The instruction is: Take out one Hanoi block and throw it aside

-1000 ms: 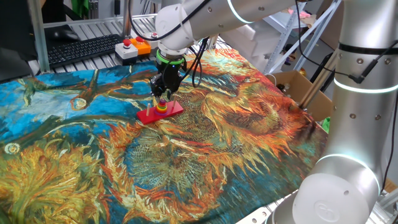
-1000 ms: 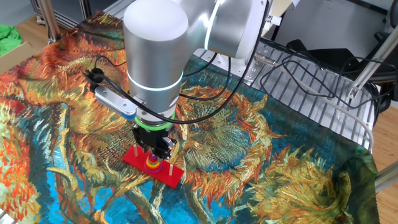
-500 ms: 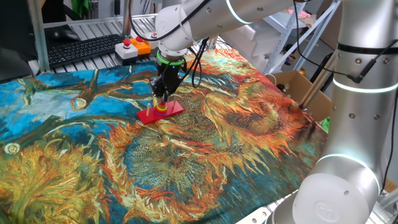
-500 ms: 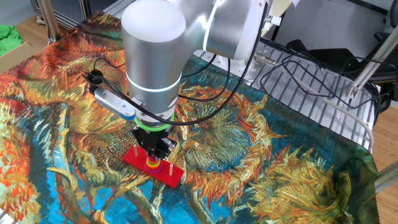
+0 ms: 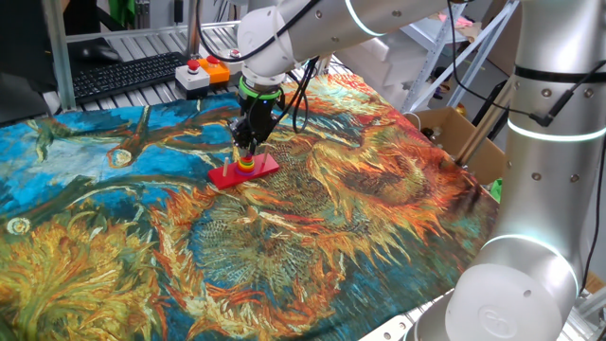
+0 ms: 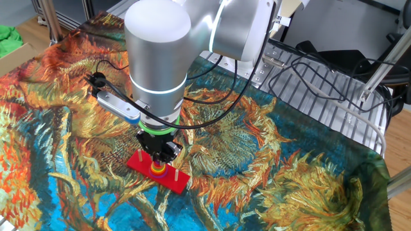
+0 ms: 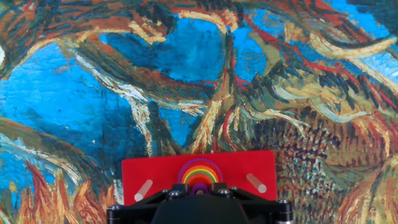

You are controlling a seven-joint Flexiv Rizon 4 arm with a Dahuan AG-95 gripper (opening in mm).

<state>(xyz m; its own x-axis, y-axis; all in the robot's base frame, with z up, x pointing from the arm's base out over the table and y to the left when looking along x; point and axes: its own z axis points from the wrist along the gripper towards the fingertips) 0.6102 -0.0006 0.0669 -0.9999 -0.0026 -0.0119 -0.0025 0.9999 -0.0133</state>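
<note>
A red Hanoi base (image 5: 227,175) lies on the painted cloth, also in the other fixed view (image 6: 180,183) and the hand view (image 7: 155,168). Its middle peg carries a rainbow stack of rings (image 7: 200,171); the two side pegs (image 7: 143,190) are bare. My gripper (image 5: 247,150) stands straight down over the stack, also in the other fixed view (image 6: 158,159). In the hand view my gripper (image 7: 199,188) has its fingers pressed against both sides of the small purple top block (image 7: 199,185). The block still sits on the stack.
A keyboard (image 5: 123,74) and a box with red and orange buttons (image 5: 204,74) lie at the far edge. A cardboard box (image 5: 454,133) stands off the right side. Cables and a wire rack (image 6: 321,70) lie beyond the cloth.
The fingers have drawn in around the top of the stack since one second ago. The arm and the red base have stayed in place.
</note>
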